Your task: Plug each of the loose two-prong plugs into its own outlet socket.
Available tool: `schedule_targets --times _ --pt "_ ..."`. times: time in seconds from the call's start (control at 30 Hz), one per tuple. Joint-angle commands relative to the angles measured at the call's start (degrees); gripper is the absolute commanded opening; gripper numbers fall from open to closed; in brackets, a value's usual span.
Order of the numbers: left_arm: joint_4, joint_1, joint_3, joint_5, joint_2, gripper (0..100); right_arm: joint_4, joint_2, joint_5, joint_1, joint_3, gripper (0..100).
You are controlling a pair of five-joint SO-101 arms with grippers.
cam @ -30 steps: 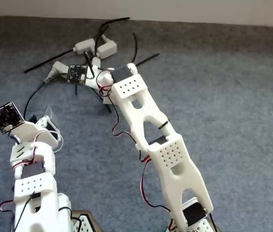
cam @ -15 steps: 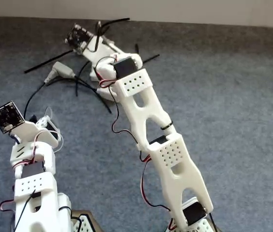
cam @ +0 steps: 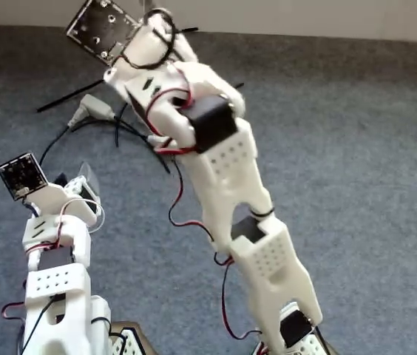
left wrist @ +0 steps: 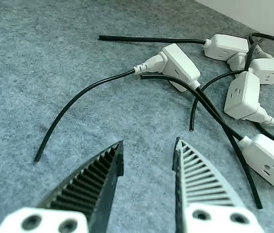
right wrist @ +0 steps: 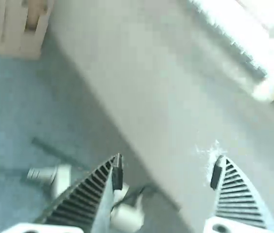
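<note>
In the left wrist view my left gripper (left wrist: 148, 145) is open and empty, low over the grey carpet. Ahead of it lies a white two-prong plug (left wrist: 176, 63) on a black cord. Beyond are several white outlet sockets, among them one (left wrist: 243, 92) with its slots up and another (left wrist: 270, 162) closer by. My right gripper (right wrist: 167, 160) is open and empty, raised and facing the pale wall, with two white cord ends (right wrist: 47, 174) on the floor below it. From above, the right arm (cam: 216, 148) rises over the cord pile, and one white plug (cam: 94, 109) lies to its left.
Loose black cords (left wrist: 83, 94) cross the carpet around the plugs. A pale wall (cam: 304, 15) bounds the far edge of the carpet. The left arm (cam: 53, 244) stands at the near left. Open carpet (cam: 356, 148) lies right of the right arm.
The right arm has lifted from the cord pile and swung up toward the far wall, now covering the white sockets seen earlier. The left arm has shifted slightly.
</note>
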Motion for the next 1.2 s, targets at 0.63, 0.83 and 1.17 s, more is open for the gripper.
schedule_targets --times 0.63,0.83,1.17 --pt "32.18 4.44 -38.81 0.44 -45.93 19 10.68 -47.96 5.63 6.02 -6.55 28.2" --pt "53.10 10.95 -52.09 0.53 -46.81 19 26.68 -55.52 -9.67 22.55 -5.93 28.2" --pt "75.96 12.18 -60.44 -5.27 -47.60 19 27.03 -69.49 -35.87 46.46 -1.71 28.2"
